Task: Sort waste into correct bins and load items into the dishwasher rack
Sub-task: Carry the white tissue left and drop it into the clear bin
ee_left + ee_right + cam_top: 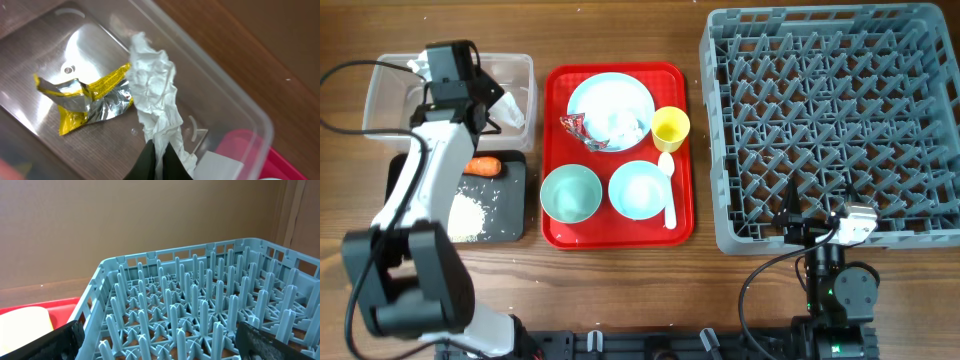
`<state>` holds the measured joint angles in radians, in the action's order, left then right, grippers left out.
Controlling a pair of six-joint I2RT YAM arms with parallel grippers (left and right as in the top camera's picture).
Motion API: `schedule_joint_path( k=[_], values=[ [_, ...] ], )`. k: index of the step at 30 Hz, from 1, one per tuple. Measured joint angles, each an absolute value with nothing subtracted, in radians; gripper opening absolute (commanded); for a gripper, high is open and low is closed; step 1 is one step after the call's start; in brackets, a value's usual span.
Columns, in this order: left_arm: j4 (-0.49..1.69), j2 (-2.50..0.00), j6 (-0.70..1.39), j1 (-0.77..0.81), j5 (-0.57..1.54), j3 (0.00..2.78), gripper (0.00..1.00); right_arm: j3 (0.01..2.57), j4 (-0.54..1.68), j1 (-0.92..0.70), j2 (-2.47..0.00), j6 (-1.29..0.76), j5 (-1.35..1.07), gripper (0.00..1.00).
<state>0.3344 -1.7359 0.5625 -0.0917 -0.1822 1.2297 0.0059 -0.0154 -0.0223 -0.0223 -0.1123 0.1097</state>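
White tissue (152, 90) hangs from your left gripper (159, 150), jaws clenched on its lower end, above the clear tub (240, 107). A yellow wrapper (85, 100) already lies on the tub floor. You are in the waste-sorting step. As I judge it, the next move calls for letting go so the tissue drops inside the walls and not across the rim. The fingers are cut off at the bottom edge of the view.

From overhead, the black tray (512, 215) holds the carrot (483, 166) and the rice (467, 215). The red tray (552, 150) carries the plate (605, 92), two bowls (570, 193), the cup (670, 128) and the spoon (668, 195), with a red wrapper (575, 128) at the plate's left edge. A pale heap on the plate may be more tissue, but it is too washed out to say. You will not find the brown lump here. Your left arm hides part of the tub and the black tray. No dishes stand in the rack (718, 130) yet.

At the right wrist, your right gripper (165, 347) is spread wide and holds nothing, just at the rack's wall. Only its finger ends show, in the bottom corners.
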Motion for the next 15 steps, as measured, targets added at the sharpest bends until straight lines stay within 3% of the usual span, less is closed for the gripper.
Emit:
schedule_joint_path(
  k=[3, 8, 12, 15],
  values=[
    [0.312, -1.781, 0.562, -0.092, -0.182, 1.230, 0.19, 0.006, -0.015, -0.022, -0.022, -0.112, 0.110, 1.00],
    [0.255, -1.816, 0.561, -0.092, -0.165, 1.230, 0.66, 0.006, -0.015, -0.022, -0.022, -0.112, 0.110, 1.00],
    [0.187, -1.816, 0.542, -0.092, -0.104, 1.230, 0.93, 0.006, -0.015, -0.022, -0.022, -0.112, 0.110, 1.00],
    [0.171, -1.816, 0.511, -0.092, -0.056, 1.230, 0.99, 0.006, -0.015, -0.022, -0.022, -0.112, 0.110, 1.00]
  ],
)
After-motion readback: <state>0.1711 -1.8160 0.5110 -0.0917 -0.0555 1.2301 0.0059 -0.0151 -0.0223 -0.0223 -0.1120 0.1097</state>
